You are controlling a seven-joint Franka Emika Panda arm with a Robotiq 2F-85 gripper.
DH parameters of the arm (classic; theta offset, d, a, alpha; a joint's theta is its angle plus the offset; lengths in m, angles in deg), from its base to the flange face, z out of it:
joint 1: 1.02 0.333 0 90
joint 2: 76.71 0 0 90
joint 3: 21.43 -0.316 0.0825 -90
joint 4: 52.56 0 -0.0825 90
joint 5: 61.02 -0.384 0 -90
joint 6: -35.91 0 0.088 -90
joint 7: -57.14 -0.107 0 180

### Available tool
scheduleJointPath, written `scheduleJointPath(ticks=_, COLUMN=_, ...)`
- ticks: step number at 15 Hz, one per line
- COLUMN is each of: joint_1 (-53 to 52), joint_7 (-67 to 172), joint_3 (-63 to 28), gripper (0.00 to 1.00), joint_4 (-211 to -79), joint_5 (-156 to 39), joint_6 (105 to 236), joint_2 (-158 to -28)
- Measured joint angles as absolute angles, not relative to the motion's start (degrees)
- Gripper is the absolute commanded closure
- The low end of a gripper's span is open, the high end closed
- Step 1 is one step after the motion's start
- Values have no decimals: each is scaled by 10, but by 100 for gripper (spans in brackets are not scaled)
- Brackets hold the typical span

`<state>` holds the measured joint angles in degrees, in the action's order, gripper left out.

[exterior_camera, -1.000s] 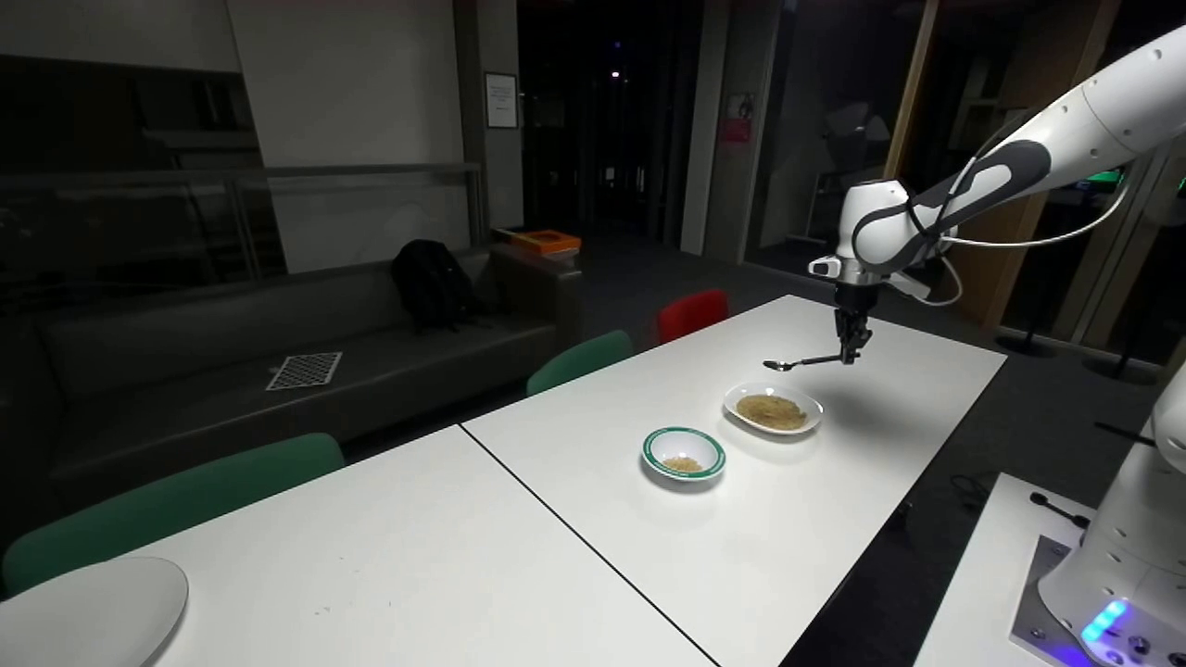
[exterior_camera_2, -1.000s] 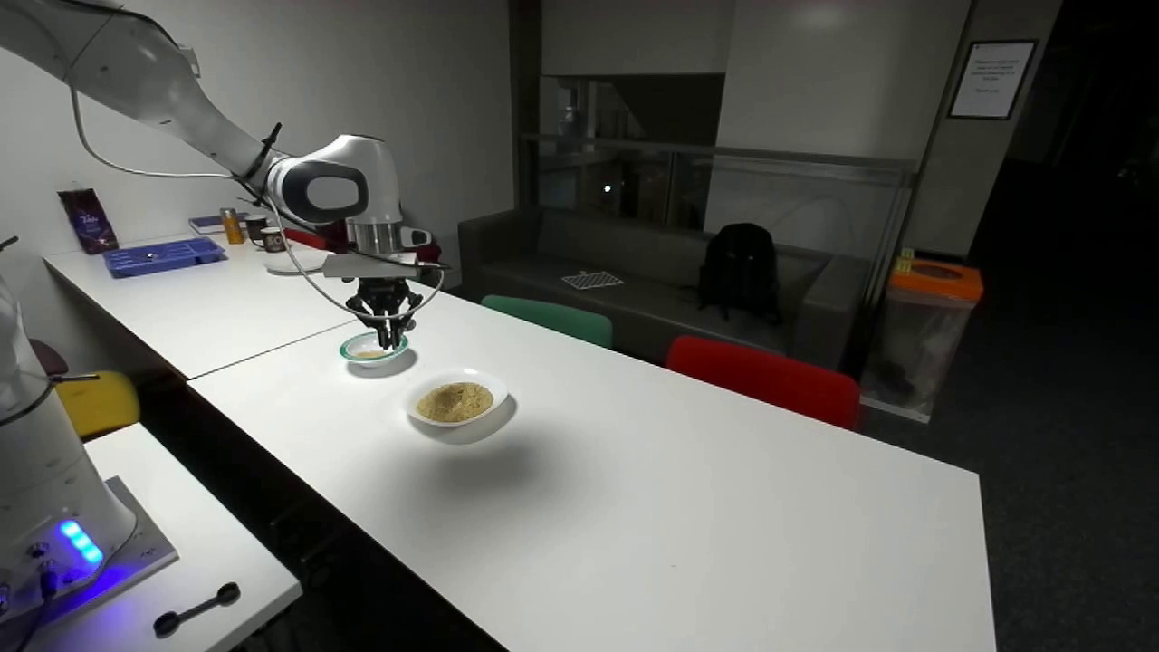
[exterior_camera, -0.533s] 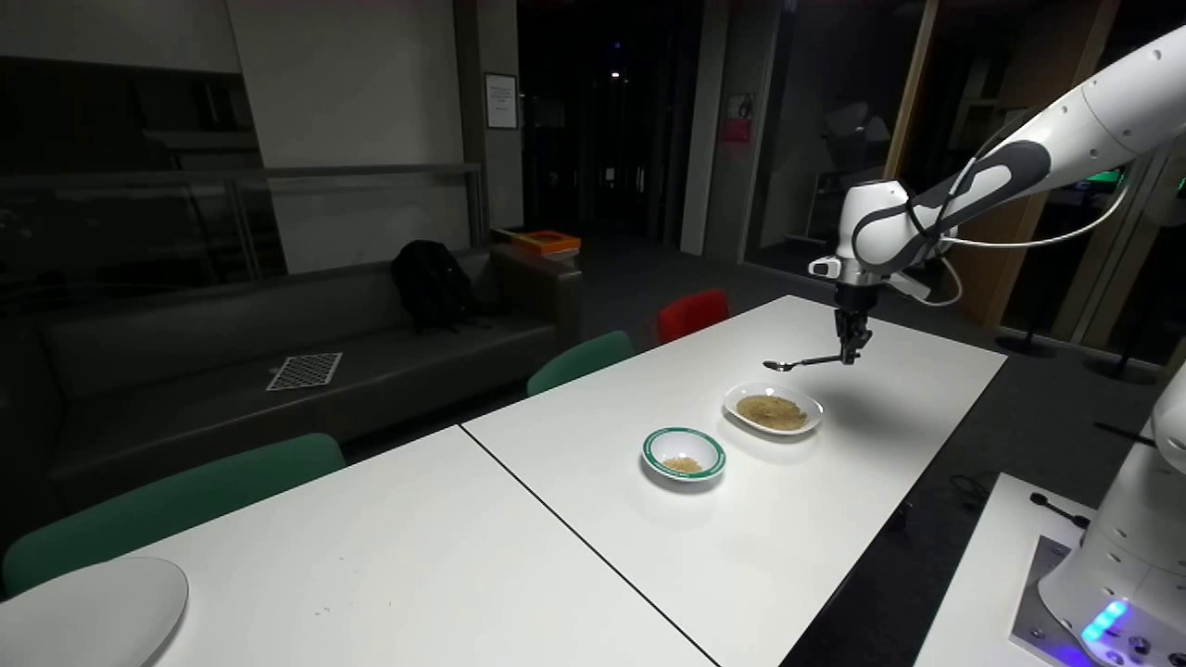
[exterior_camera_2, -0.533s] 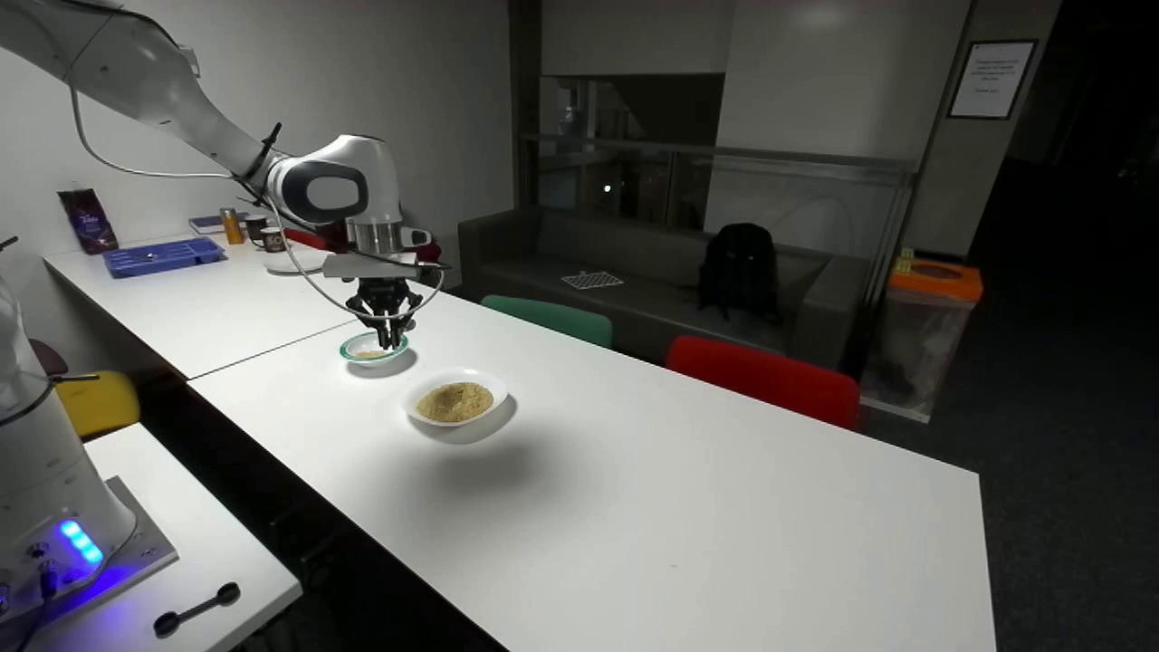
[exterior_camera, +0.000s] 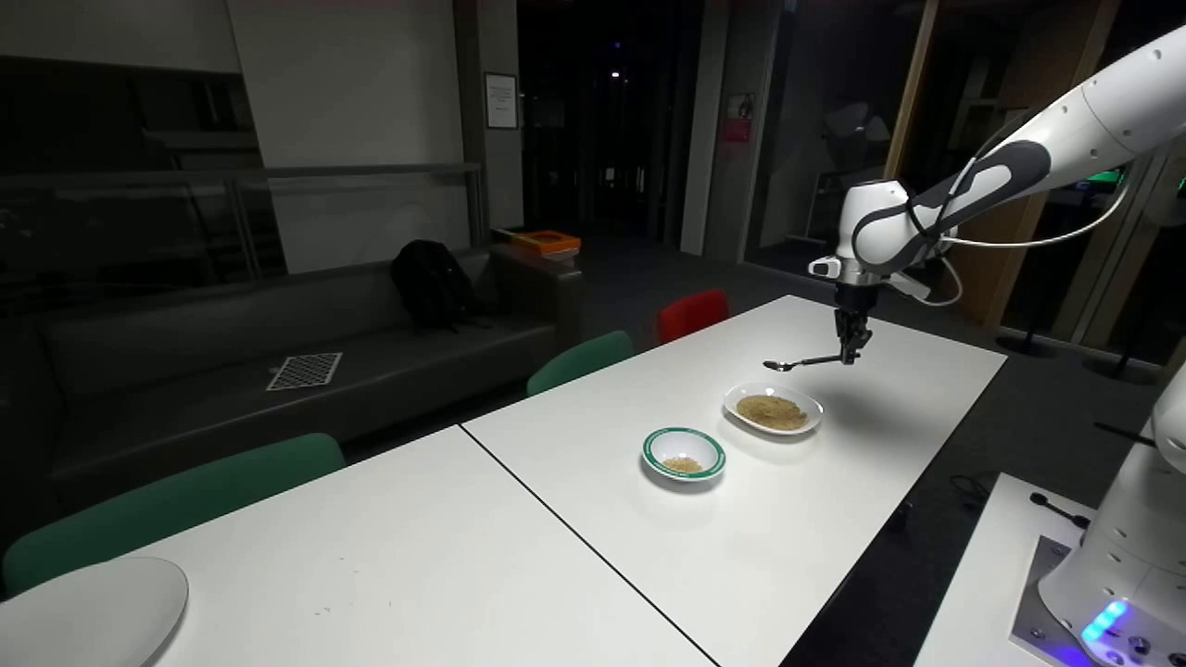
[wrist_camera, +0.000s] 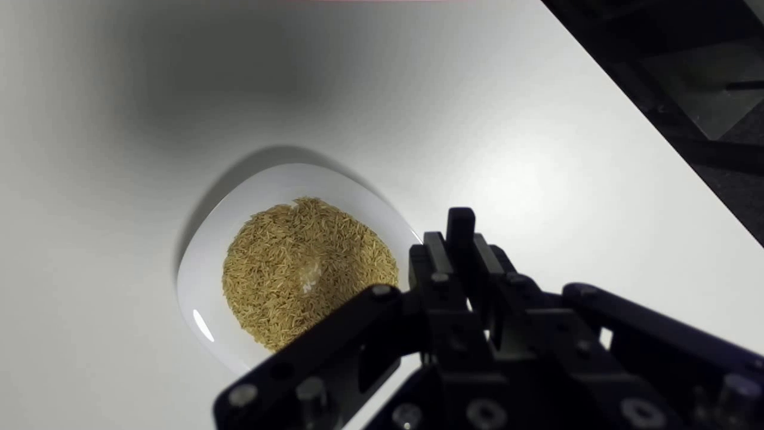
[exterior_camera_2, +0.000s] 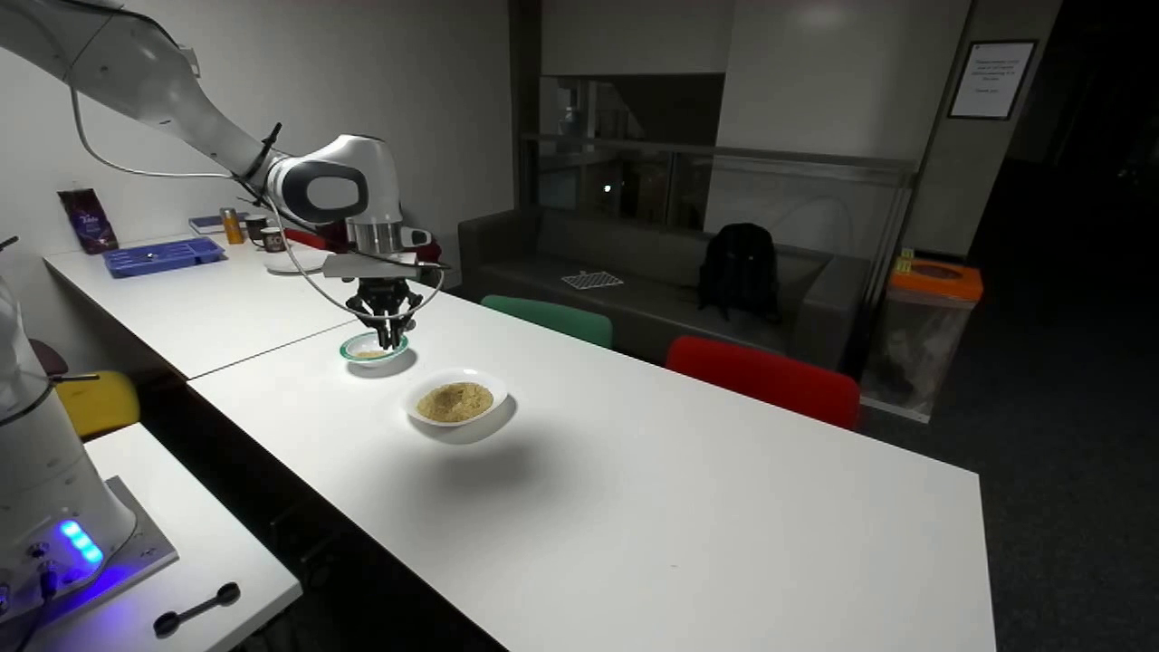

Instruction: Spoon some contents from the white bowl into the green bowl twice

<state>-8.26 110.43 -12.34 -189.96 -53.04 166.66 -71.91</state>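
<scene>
We see the black gripper (exterior_camera: 848, 356) clamped on a spoon (exterior_camera: 813, 360) above the table (exterior_camera: 593, 435). Tan grains (wrist_camera: 274, 278) lie in the white bowl (wrist_camera: 202, 275); the green bowl (exterior_camera: 681, 446), nearer the table's seam edge, holds fewer.

Wears smooth, rounded white shells (exterior_camera: 1130, 102) with dark-grey bands (exterior_camera_2: 294, 192), a slim white cable (exterior_camera: 1028, 245), blue base lights (exterior_camera_2: 81, 541) and a black jointed gripper (wrist_camera: 464, 254) with silvery round screws (wrist_camera: 243, 395).

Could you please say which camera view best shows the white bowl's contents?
The wrist view: it looks down on the white bowl, so single grains of the contents stand out, though the gripper hides some. Both exterior views show the contents clear of the gripper, but smaller, as a tan patch.
</scene>
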Motion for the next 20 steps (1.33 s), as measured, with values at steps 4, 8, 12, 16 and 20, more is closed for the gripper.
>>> scheduleJointPath(ticks=4, joint_1=-83, joint_7=1104, joint_3=-123, gripper=97, joint_4=-1900, joint_5=-530, joint_6=1667, joint_2=-719)
scheduleJointPath(ticks=8, joint_1=-83, joint_7=1105, joint_3=-123, gripper=97, joint_4=-1899, joint_5=-530, joint_6=1666, joint_2=-726)
scheduleJointPath(ticks=12, joint_1=-87, joint_7=1105, joint_3=-118, gripper=97, joint_4=-1898, joint_5=-519, joint_6=1666, joint_2=-739)
scheduleJointPath(ticks=16, joint_1=-94, joint_7=1100, joint_3=-105, gripper=97, joint_4=-1889, joint_5=-483, joint_6=1665, joint_2=-771)
scheduleJointPath(ticks=20, joint_1=-104, joint_7=1075, joint_3=-98, gripper=97, joint_4=-1875, joint_5=-436, joint_6=1653, joint_2=-807)
